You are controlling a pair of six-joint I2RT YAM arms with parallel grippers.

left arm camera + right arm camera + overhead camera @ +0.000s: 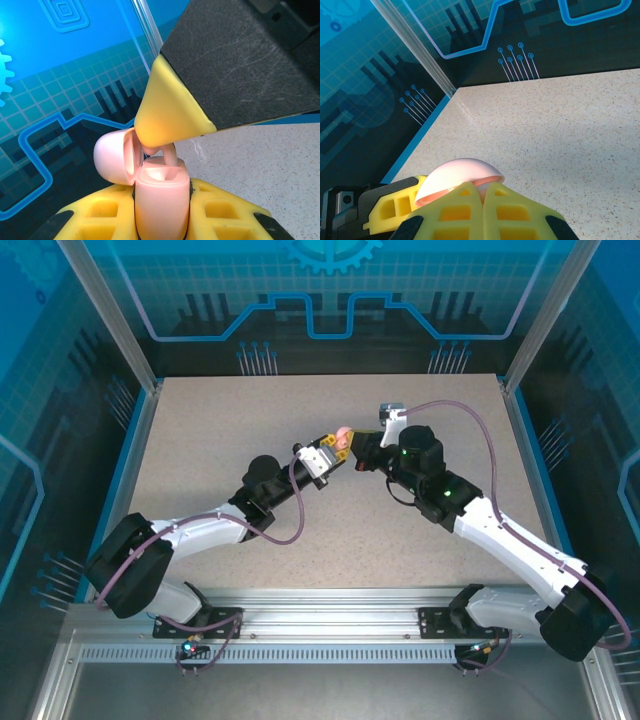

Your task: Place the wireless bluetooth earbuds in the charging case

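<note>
Near edge, top view: 2 arms angled inward, wrists meeting above the middle of the table (220, 430).

Left gripper (330, 450): both yellow fingers closed on 1 pale pink charging case (161, 197), which stands upright between them, held by its body. The lid (112, 157) is hinged open, tipped to the left in the left wrist view.

1 pale pink earbud (169, 154) in sight. Its stem is down in the case's open well and its head stands above the rim.

Right gripper (481, 192): fingers pressed flat together, only a thin seam between them. Its yellow tip comes in from above and rests on the bud's head, covering most of it. Cannot tell whether the tip pinches the bud or only touches it.

Right wrist view: the pink lid bulges just beyond the closed fingertips, and one left finger (395, 210) sits beside it.

Farther out is bare speckled tabletop, then the blue printed back wall (470, 30).
</note>
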